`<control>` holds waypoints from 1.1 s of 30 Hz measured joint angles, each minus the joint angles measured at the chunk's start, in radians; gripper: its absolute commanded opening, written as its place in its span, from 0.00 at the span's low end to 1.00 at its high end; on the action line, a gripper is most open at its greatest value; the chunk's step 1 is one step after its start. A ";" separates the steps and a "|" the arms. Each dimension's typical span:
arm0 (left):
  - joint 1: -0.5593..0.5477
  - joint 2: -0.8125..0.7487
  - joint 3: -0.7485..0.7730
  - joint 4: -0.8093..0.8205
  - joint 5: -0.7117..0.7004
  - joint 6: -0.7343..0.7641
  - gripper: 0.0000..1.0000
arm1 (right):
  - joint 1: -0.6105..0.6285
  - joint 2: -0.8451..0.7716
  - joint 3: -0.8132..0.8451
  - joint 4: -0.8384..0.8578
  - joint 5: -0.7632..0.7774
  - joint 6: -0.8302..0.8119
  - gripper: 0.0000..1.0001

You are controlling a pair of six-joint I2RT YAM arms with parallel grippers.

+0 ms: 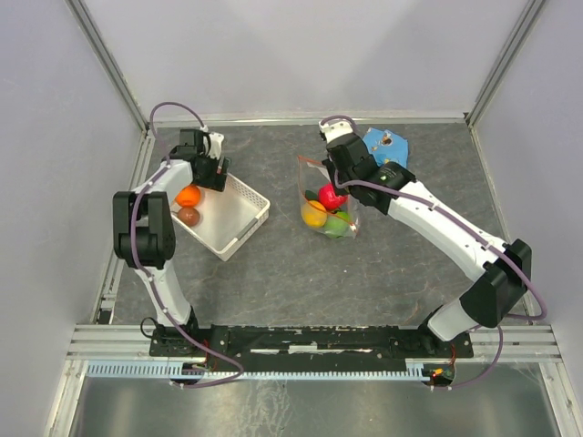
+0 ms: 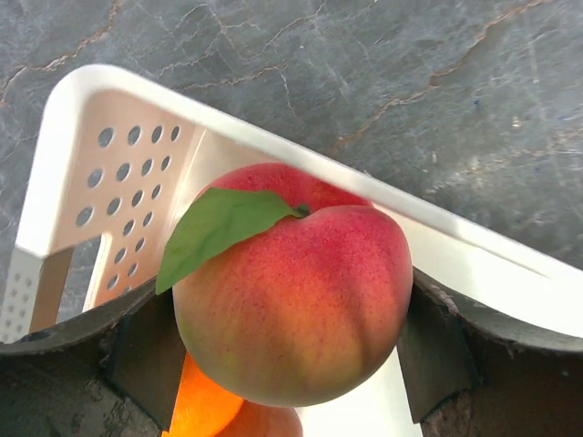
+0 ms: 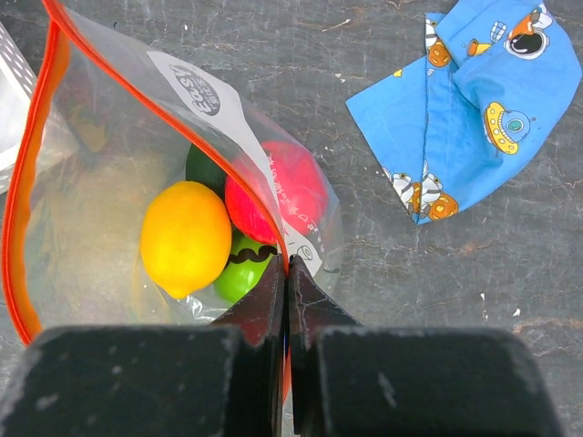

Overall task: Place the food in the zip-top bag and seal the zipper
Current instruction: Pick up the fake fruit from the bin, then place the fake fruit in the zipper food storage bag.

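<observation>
Top external view: at ten o'clock the left gripper [image 2: 287, 355] hangs over the white basket [image 1: 239, 214], jaws wide around a peach [image 2: 291, 291], grip uncertain. At one o'clock the right gripper [image 3: 287, 273], jaws closed tight, pinches the zipper [image 3: 32, 164] of the zip-top bag [image 3: 100, 155] holding food [image 3: 187, 237].

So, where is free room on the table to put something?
Free: the near table between white basket, zip-top bag and arm bases; also the strip between basket and bag. Crowded: far right, where right gripper, bag and blue cloth meet; left gripper holds a peach over the basket.
</observation>
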State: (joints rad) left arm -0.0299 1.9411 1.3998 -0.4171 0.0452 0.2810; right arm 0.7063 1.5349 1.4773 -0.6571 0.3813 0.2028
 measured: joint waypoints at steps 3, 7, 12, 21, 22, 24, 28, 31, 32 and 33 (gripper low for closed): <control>0.000 -0.060 -0.026 0.003 0.015 -0.050 0.56 | 0.000 0.000 0.011 -0.007 0.000 0.000 0.03; 0.000 -0.167 -0.068 0.006 0.041 -0.127 0.55 | 0.000 0.000 0.025 -0.010 -0.008 0.000 0.03; -0.002 -0.333 -0.116 0.026 0.127 -0.233 0.54 | 0.000 0.000 0.032 -0.010 -0.026 0.003 0.03; -0.105 -0.549 -0.199 0.083 0.266 -0.334 0.54 | 0.000 0.000 0.038 -0.007 -0.060 0.031 0.03; -0.133 -0.572 -0.211 0.092 0.278 -0.337 0.54 | 0.000 0.000 0.038 -0.007 -0.064 0.035 0.03; -0.175 -0.610 -0.231 0.119 0.307 -0.341 0.54 | 0.000 0.000 0.038 -0.006 -0.071 0.042 0.03; -0.260 -0.689 -0.275 0.210 0.362 -0.352 0.53 | 0.000 0.000 0.039 -0.002 -0.087 0.055 0.02; -0.321 -0.708 -0.279 0.259 0.370 -0.351 0.52 | 0.000 0.000 0.039 -0.001 -0.093 0.060 0.02; -0.347 -0.708 -0.279 0.275 0.372 -0.350 0.52 | 0.000 0.000 0.039 -0.001 -0.093 0.061 0.02; -0.371 -0.707 -0.279 0.286 0.374 -0.348 0.51 | 0.000 0.000 0.039 -0.001 -0.095 0.063 0.02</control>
State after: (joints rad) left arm -0.4007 1.2339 1.1210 -0.1314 0.4194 -0.0669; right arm 0.7059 1.5345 1.5162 -0.6579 0.2867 0.2653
